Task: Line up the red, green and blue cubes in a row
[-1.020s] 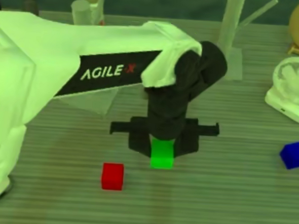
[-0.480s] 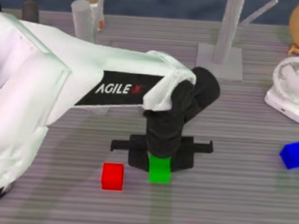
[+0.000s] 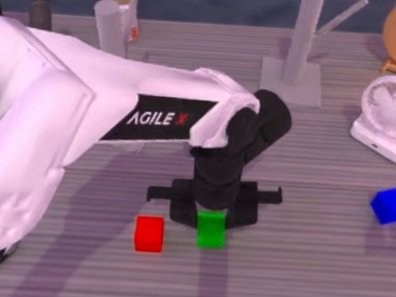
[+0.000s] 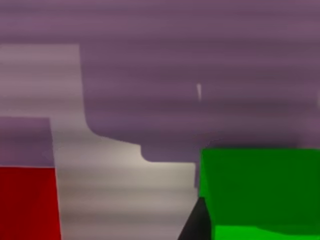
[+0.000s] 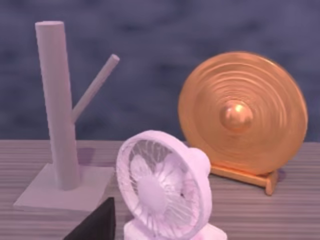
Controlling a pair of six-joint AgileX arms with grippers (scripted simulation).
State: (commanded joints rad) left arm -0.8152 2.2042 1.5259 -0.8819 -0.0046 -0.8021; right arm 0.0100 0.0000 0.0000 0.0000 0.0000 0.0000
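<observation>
Striped table underneath. At one o'clock, pale stand with upright post and slanted peg; toward two o'clock, white desk fan beside orange gong. At eleven o'clock, pale cylinder, yellow-capped bottle, dark bottle.

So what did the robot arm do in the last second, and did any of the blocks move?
The left gripper carried the bright green cube down towards the near table edge, ending level with the small red cube. It sits over the green cube; its grip is hidden. The red cube and the deep blue cube stayed put.
</observation>
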